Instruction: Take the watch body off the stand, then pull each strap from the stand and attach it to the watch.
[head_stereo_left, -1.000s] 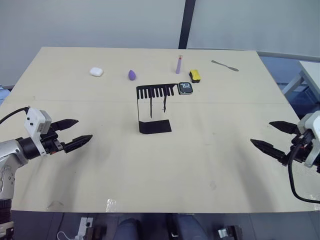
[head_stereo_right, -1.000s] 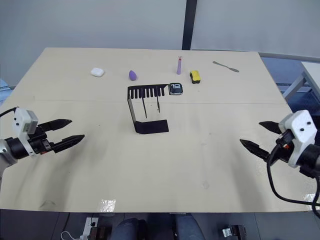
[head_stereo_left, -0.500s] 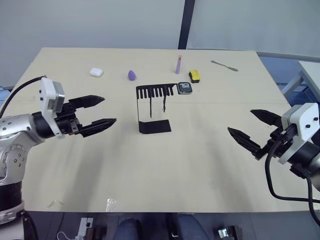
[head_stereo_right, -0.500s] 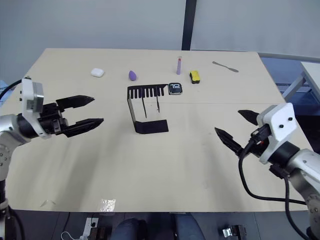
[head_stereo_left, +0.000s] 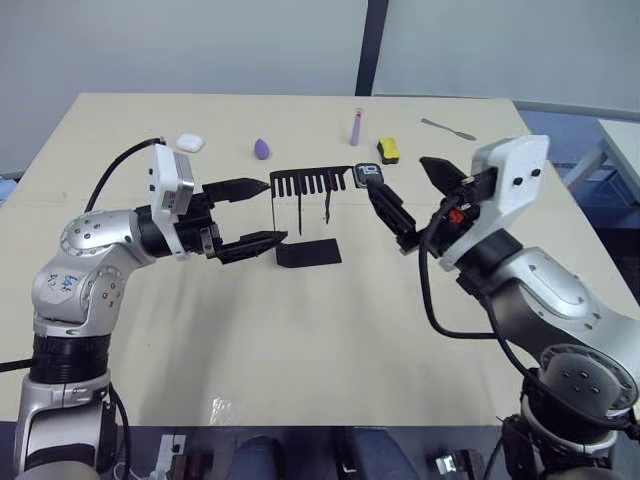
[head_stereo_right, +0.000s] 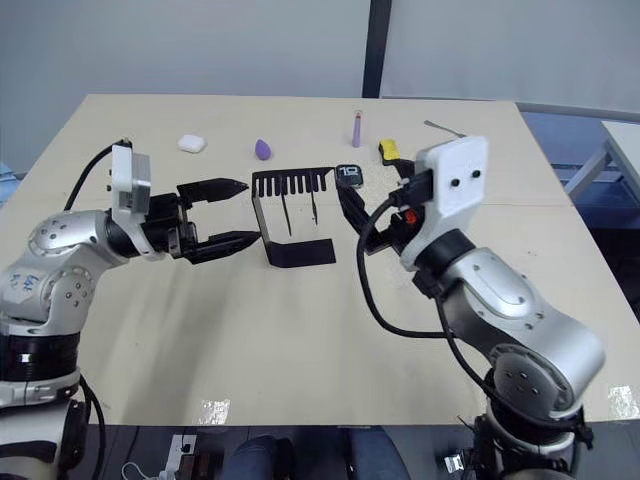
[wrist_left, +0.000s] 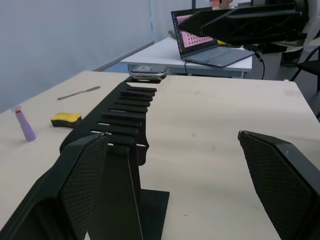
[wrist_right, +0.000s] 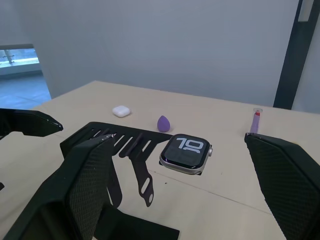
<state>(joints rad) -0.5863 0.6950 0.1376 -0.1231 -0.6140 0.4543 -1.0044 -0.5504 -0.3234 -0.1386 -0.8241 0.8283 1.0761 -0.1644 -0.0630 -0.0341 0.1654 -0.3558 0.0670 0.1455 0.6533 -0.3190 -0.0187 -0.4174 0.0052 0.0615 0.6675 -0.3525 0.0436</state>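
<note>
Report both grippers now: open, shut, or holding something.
Left gripper: open, holding nothing, beside the stand.
Right gripper: open, holding nothing, near the watch body, which sits on the stand's top arm.

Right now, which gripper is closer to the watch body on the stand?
The right. The right gripper is open just beside the watch body, which sits on the end of the stand. The left gripper, also open, is at the stand's opposite end, farther away.
</note>
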